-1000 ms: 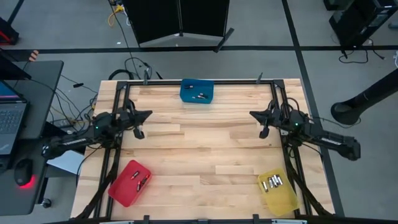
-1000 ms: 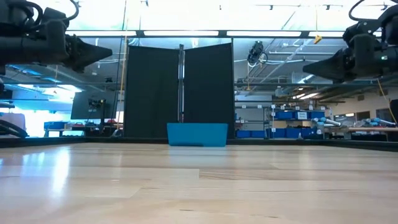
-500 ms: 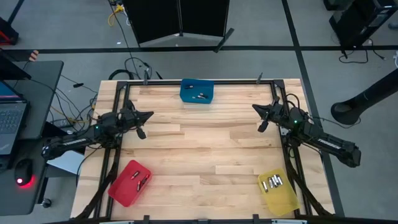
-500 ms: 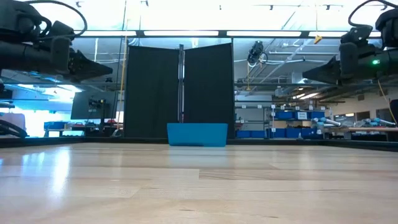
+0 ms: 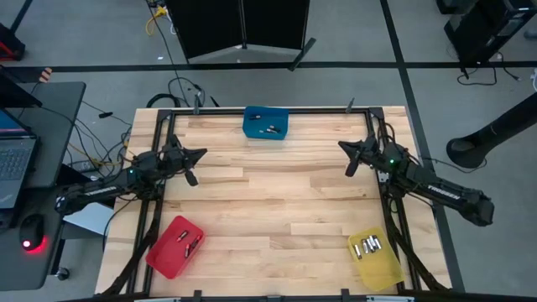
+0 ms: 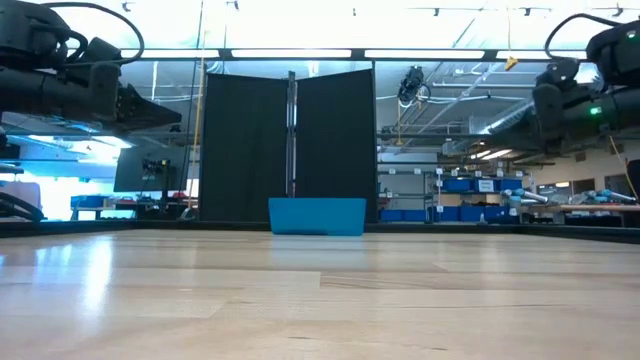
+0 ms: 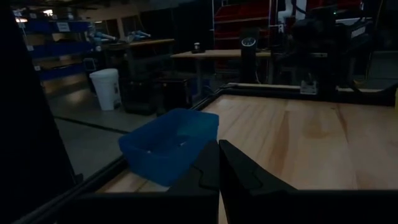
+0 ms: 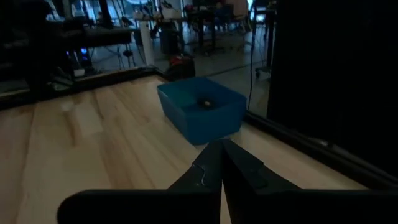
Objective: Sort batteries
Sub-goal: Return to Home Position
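Observation:
Small silvery and dark batteries lie inside three bins: the blue bin [image 5: 266,122] at the far edge, the red bin [image 5: 175,245] at the near left and the yellow bin [image 5: 374,257] at the near right. My left gripper [image 5: 202,153] hangs shut over the table's left side, raised and pointing right. My right gripper [image 5: 341,147] hangs shut over the right side, raised and pointing left. Both wrist views show the blue bin [image 7: 166,144] [image 8: 202,112] ahead of the shut fingers; a battery [image 8: 206,103] shows in it.
Black frame rails run along the table's left, right and far edges [image 5: 268,110]. The wooden top [image 5: 268,197] between the three bins carries nothing. Off the table's left stands a desk with a laptop [image 5: 15,164] and cables.
My right arm has swung a little toward the far edge. My left arm has sunk slightly. Both grippers stayed shut, and the bins and batteries kept still.

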You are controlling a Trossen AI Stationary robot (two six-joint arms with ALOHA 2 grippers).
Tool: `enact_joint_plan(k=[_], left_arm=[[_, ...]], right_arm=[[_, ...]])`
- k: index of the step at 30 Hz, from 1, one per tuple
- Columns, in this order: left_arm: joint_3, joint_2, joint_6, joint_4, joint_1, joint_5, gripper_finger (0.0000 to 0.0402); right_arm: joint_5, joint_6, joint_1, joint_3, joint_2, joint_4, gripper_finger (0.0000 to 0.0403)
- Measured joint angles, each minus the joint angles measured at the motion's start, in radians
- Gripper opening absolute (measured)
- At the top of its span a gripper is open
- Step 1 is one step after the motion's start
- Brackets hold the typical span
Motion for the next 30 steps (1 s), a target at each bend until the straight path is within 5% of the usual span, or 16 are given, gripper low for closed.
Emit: enact_joint_plan(k=[30], left_arm=[[0.000,0.000,-0.007,0.074,0.000,0.001,0.0006]], right_arm=[[0.000,0.000,0.000,0.000,0.013,0.002,0.0033]])
